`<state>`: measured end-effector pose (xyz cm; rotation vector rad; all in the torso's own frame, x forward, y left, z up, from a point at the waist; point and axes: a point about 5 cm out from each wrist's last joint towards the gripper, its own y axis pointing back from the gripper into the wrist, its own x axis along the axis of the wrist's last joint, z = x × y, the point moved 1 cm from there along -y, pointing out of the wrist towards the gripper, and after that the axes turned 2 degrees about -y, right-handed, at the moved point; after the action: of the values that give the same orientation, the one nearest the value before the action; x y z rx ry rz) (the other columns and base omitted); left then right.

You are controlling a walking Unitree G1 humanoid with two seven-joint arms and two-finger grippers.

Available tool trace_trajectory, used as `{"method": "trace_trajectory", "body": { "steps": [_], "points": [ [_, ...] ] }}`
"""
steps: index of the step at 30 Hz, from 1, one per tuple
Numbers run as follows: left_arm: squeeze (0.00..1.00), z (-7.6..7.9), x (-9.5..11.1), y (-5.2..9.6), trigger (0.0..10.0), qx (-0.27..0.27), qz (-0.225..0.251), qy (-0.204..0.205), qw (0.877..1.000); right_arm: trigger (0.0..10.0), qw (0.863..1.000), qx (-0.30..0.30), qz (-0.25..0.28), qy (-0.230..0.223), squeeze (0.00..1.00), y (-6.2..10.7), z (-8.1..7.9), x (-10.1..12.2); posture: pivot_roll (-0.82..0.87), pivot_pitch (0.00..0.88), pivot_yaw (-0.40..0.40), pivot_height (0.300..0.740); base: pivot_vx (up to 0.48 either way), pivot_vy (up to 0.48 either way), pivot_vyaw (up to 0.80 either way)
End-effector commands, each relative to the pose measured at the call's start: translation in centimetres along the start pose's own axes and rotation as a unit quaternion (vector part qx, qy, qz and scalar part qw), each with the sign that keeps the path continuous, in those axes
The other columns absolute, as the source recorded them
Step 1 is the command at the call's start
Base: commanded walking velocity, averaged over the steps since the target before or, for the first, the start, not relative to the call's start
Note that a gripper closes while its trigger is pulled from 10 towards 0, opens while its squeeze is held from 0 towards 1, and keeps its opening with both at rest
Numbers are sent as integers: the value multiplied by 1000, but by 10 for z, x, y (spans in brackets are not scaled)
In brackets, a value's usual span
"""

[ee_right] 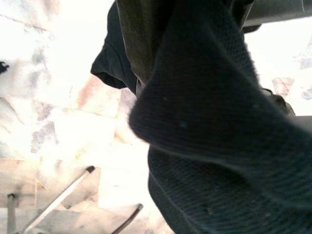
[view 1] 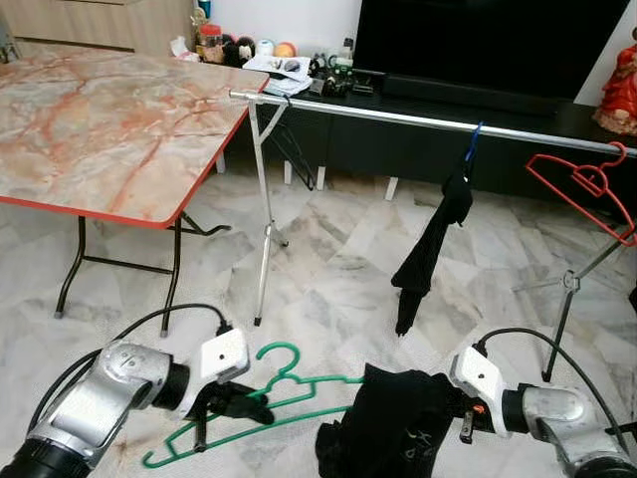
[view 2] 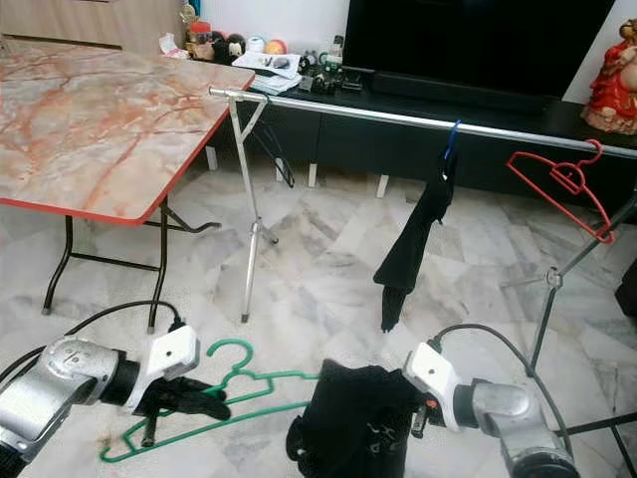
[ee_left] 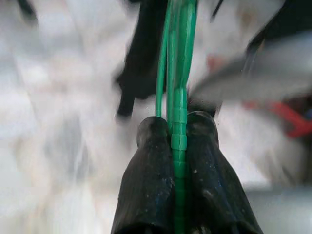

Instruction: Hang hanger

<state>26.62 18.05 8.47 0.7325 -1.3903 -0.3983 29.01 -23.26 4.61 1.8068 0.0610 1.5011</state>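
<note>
The left gripper [view 1: 237,401] is clamping a green hanger [view 1: 299,390] low over the floor while the right gripper [view 1: 450,410], fingers hidden, is meeting a black garment [view 1: 383,428], probably dressing it before lifting to the rail [view 1: 418,120]

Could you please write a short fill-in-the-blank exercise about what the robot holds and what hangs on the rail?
1. The left end effector is shut on a ____ hanger.
2. The right end effector holds a ____ garment.
3. At the right of the metal rail hangs an empty ____ hanger.
4. The table stands to the robot's ____.

Missing words: green; black; red; left
</note>
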Motion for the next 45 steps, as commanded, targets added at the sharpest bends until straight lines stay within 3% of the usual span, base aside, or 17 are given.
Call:
{"method": "trace_trajectory", "body": {
  "steps": [1,13,14,15,17,20,23,24,26,29,34,36,41,42,43,44,45],
  "points": [
    [0,5,-22,-2,0,-1,-49,7,999,0,1000,-14,-1,21,0,9,8,6,43,83,-82,740,0,0,0],
    [0,7,-92,-11,196,104,-135,75,982,0,998,-64,-3,26,0,14,14,5,54,70,-71,740,0,0,0],
    [0,2,-106,-15,8431,175,-149,96,968,0,996,-90,9,21,0,11,16,6,54,68,-64,740,0,0,0],
    [0,1,-121,-18,10000,250,-158,141,945,0,990,-139,19,1,0,8,21,6,46,60,-59,740,0,0,0],
    [0,2,-126,-19,10000,272,-162,161,935,0,987,-159,20,-11,0,7,22,6,43,57,-59,740,0,0,0],
    [0,18,-148,-26,10000,340,-155,261,890,0,962,-258,50,-69,0,3,26,1,32,38,-49,740,0,0,0],
    [0,37,-166,-33,10000,377,-168,314,855,0,915,-362,89,-151,0,4,29,-8,36,25,-35,740,0,0,0],
    [0,47,-176,-33,10000,390,-182,328,841,0,883,-407,108,-208,0,1,26,-15,25,12,-23,740,0,0,0],
    [0,53,-181,-33,10000,398,-188,337,832,0,864,-425,118,-245,0,-3,21,-19,24,0,-19,740,0,0,0],
    [0,62,-189,-33,10000,418,-194,359,812,0,860,-442,118,-224,0,-11,8,-19,31,0,-11,740,0,0,0],
    [0,69,-196,-30,10000,456,-173,422,764,0,820,-502,140,-236,0,-5,-4,-20,26,0,3,740,0,0,0],
    [0,75,-203,-26,10000,481,-173,457,728,0,795,-534,148,-248,0,5,-16,-24,20,0,11,740,0,0,0],
    [0,81,-207,-26,10000,486,-172,474,714,0,771,-560,158,-261,0,12,-25,-30,22,0,18,740,0,0,0],
    [0,83,-207,-27,10000,485,-170,477,713,2549,761,-570,165,-262,0,16,-26,-30,24,0,17,740,0,0,0],
    [0,83,-207,-27,10000,485,-170,477,713,2549,761,-570,165,-262,0,16,-26,-30,24,0,17,740,0,0,0],
    [0,85,-208,-28,10000,484,-169,481,711,8510,753,-576,178,-263,0,20,-25,-25,20,0,17,740,0,0,0],
    [0,85,-208,-28,10000,484,-169,481,711,8510,753,-576,178,-263,0,20,-25,-25,20,0,17,740,0,0,0]
  ]
}}
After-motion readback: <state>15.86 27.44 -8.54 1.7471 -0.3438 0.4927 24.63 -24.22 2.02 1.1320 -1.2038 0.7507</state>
